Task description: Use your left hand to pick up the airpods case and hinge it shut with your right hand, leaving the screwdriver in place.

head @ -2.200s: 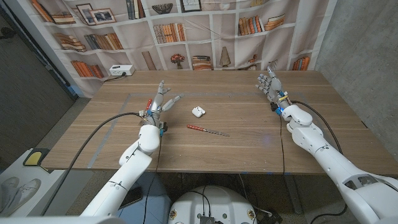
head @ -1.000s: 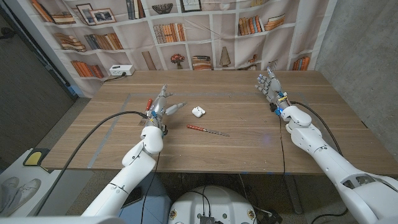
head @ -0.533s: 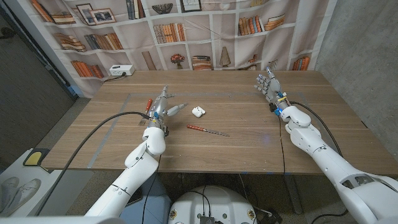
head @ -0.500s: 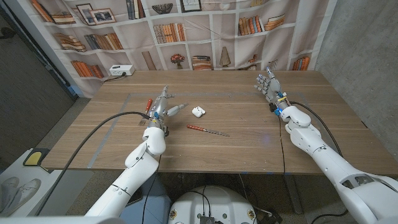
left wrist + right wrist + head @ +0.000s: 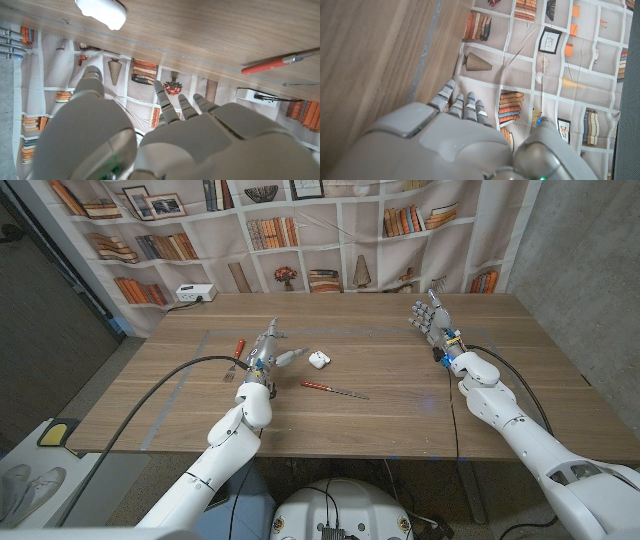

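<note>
Staged lab — printed bookshelf backdrop (image 5: 330, 225), wooden table (image 5: 400, 395).

Table (image 5: 400, 395): matt wood with a fine straight grain, crossed by pale tape lines. Airpods case (image 5: 318, 360): smooth, glossy white plastic. Screwdriver (image 5: 334, 389): red plastic handle, thin bright metal shaft. Left hand (image 5: 268, 352) and right hand (image 5: 431, 317): smooth grey-white plastic shells with a soft sheen; forearm covers glossy white. Backdrop (image 5: 330, 240) at the far edge: cloth printed with bookshelves, creased and matt. Black cable (image 5: 150, 395) across the left of the table: smooth rubbery sheath.
</note>
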Controlling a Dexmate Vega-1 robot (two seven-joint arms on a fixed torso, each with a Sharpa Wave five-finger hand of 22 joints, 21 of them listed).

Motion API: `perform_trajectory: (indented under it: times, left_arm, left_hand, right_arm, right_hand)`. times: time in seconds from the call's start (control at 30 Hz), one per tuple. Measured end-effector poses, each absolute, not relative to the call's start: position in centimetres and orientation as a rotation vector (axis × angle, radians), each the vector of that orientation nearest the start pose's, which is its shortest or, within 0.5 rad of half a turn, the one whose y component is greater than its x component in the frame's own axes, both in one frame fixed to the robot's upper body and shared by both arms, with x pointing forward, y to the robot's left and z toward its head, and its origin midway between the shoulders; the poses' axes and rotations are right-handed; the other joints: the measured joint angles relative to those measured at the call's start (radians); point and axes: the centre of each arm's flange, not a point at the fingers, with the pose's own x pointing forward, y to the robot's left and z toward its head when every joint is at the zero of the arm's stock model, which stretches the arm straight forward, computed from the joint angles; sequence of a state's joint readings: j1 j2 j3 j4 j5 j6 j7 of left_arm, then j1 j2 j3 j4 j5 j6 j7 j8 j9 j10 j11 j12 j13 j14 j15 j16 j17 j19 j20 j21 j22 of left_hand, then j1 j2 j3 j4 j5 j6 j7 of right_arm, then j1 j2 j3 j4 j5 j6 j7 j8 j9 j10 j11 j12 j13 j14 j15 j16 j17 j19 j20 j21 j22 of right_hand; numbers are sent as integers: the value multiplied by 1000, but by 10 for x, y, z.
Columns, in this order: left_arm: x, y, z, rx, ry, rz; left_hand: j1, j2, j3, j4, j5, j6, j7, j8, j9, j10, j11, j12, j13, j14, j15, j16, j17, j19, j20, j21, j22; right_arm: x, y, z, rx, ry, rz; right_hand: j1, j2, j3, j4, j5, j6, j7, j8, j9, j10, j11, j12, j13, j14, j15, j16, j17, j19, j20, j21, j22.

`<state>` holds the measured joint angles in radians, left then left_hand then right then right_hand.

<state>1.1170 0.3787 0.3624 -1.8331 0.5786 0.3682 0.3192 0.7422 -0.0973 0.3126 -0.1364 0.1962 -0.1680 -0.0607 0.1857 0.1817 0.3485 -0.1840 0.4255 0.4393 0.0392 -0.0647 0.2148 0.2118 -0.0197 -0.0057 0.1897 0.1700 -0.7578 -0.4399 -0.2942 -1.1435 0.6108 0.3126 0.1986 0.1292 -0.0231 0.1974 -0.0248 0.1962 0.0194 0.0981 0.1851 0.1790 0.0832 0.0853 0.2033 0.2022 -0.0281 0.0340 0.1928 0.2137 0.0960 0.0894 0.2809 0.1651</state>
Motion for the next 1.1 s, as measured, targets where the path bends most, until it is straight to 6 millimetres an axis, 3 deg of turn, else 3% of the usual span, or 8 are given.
perform_trajectory:
  times: [0.2,0.33,0.53,0.9,1.1]
  left_arm:
    - [573,203,-60,919,-518,352]
    - [570,201,-63,927,-520,382]
    - [566,194,-67,952,-502,397]
    - [563,184,-71,957,-487,429]
    - [562,182,-73,956,-489,457]
  left_hand:
    - [4,4,-2,-2,0,-4,4,0,0,-1,0,8,15,0,0,-3,0,-1,1,0,0]
    - [4,4,-6,0,0,-4,4,0,0,-28,2,19,34,-12,3,-9,0,-18,26,-4,0]
    - [4,4,-17,0,0,-4,4,0,0,-87,6,19,63,-45,13,-20,-3,-47,40,-6,0]
    - [-27,-16,-43,15,0,-4,4,0,0,-106,13,38,82,-53,21,-20,-3,-54,47,-6,0]
    - [-31,-20,-48,10,0,-1,35,8,0,-87,2,60,90,-61,18,-20,-12,-50,51,-6,0]
  right_arm:
    - [670,-307,-10,32,-621,255]
    - [668,-309,-9,29,-625,254]
    - [668,-309,-8,29,-627,258]
    - [666,-311,-7,26,-629,262]
    - [665,-314,-7,24,-628,260]
  right_hand:
    - [-4,4,0,0,0,0,0,0,0,0,0,0,0,0,0,0,-5,0,0,-4,0]
    - [-5,5,0,0,0,0,0,0,0,0,0,0,0,0,0,0,-5,0,0,-4,0]
    - [-5,5,0,0,0,0,0,0,0,0,0,0,0,0,0,0,-5,4,4,-4,0]
    - [-5,5,-3,-3,0,0,0,0,0,0,0,0,0,0,0,0,-5,5,5,-15,0]
    - [-5,5,-3,-3,0,0,0,0,0,0,0,0,0,-6,6,0,-4,5,5,-18,0]
